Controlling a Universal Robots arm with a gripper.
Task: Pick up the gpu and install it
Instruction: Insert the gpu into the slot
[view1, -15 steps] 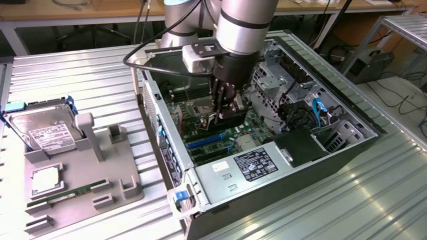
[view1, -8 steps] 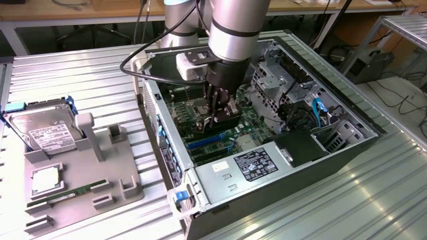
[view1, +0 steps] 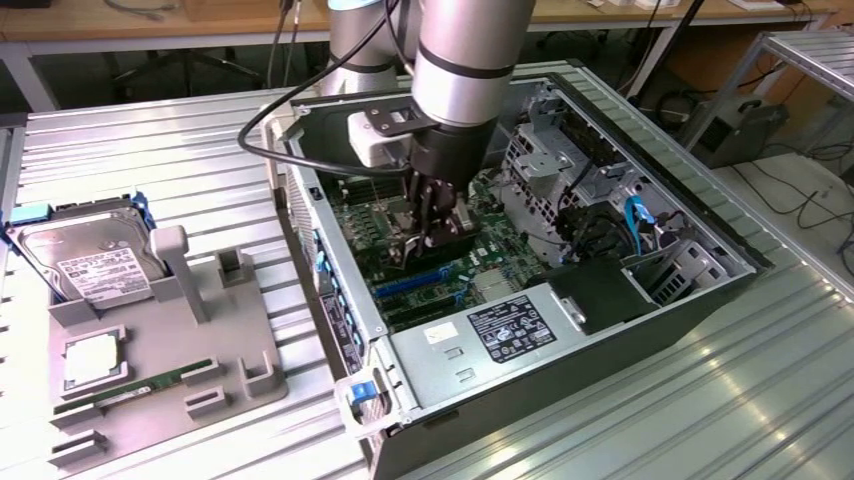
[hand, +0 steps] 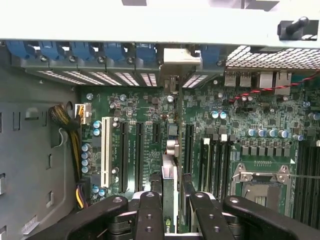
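My gripper reaches down inside the open computer case, over the green motherboard. It is shut on the gpu, a thin black card held on edge between the fingers. In the wrist view the gpu runs edge-on from the gripper toward the case's rear wall, and its silver end bracket sits among the blue slot latches. The card lies between the long black expansion slots and hides the slot under it. I cannot tell whether it touches the board.
A grey fixture at the exterior view's left holds a silver hard drive and a green memory stick. Inside the case are the power supply, a metal drive cage, a blue cable and the processor socket.
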